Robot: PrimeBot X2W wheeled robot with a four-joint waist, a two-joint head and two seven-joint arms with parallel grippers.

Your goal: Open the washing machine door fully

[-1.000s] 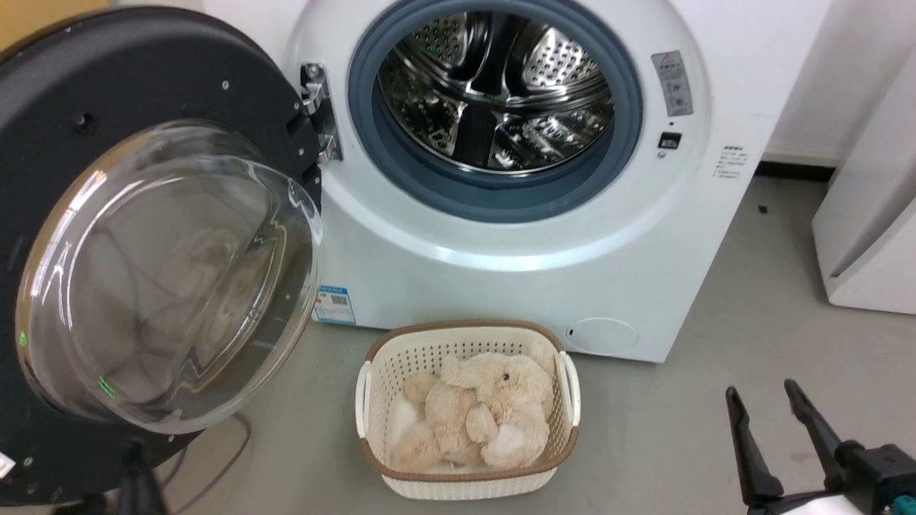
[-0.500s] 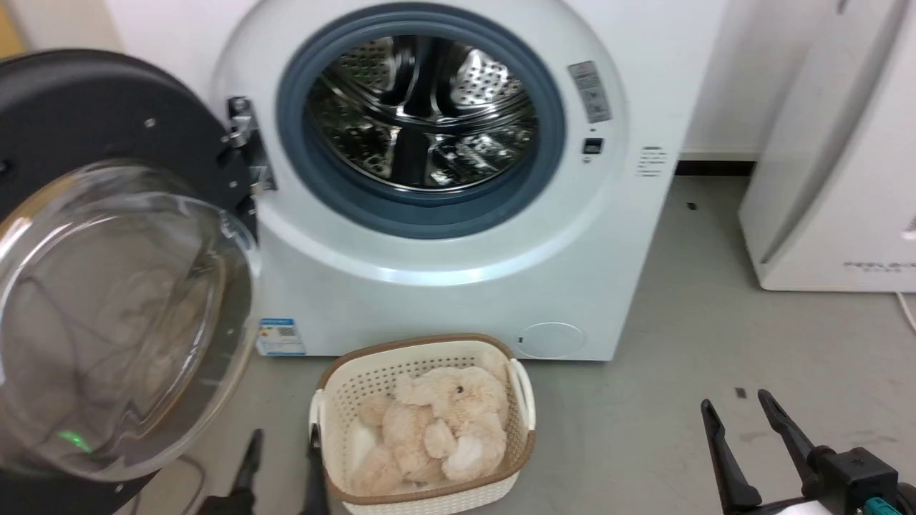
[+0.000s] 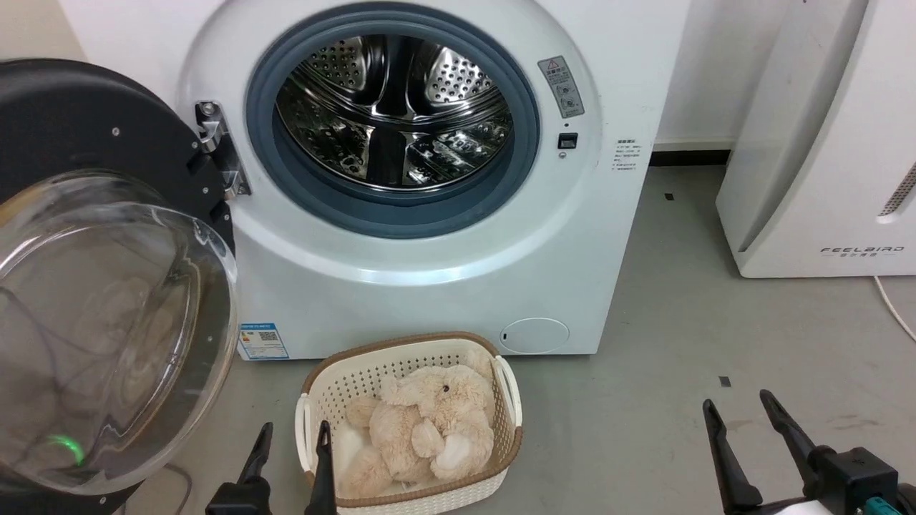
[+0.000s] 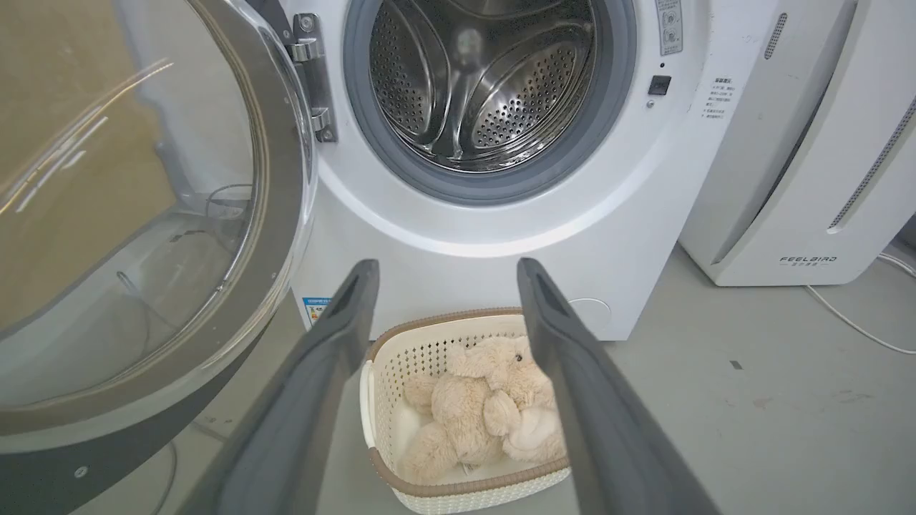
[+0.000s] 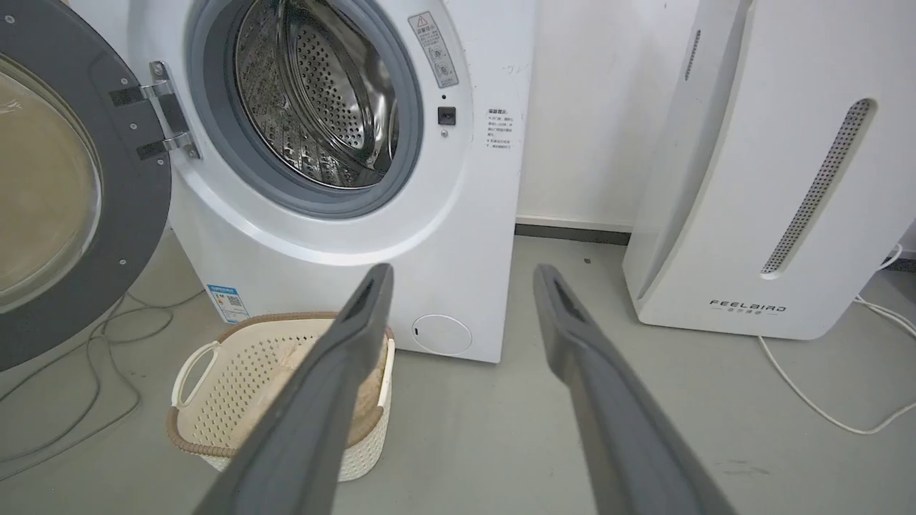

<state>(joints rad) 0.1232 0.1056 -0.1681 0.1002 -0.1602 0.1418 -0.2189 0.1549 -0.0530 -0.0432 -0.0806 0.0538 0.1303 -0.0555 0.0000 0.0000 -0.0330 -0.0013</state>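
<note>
Head view: washing machine door [image 3: 93, 121] wide open, both grippers empty

Hung on its metal hinge [image 3: 220, 154] at the left side of the washing machine [image 3: 429, 286], the round black door stands upright, turned well out from the white front. Its hinge edge is at the machine, and its free edge runs past the picture's left edge. Being round, it has no long axis. Its inner face, with the clear domed glass bowl [image 3: 114, 322], points out toward the robot, and the bowl bulges that way. The right wrist view shows that face broadly, close to the plane of the machine's front. The mouth is uncovered, with the grey-blue gasket [image 3: 401, 214] ringing the perforated steel drum [image 3: 458, 79].

On the floor [image 3: 644, 372], just before the machine's front and below the drum mouth, stands a cream laundry basket [image 3: 401, 357] holding a beige plush toy [image 3: 429, 422]. A white FEELBIRD appliance [image 3: 809, 179] stands to the machine's right, apart from it.

The left gripper [image 3: 295, 426] is held in the air, above and back from the basket, jaws parted with nothing between them. The right gripper [image 3: 737, 399] is over bare floor well to the right, jaws likewise apart and empty.
</note>
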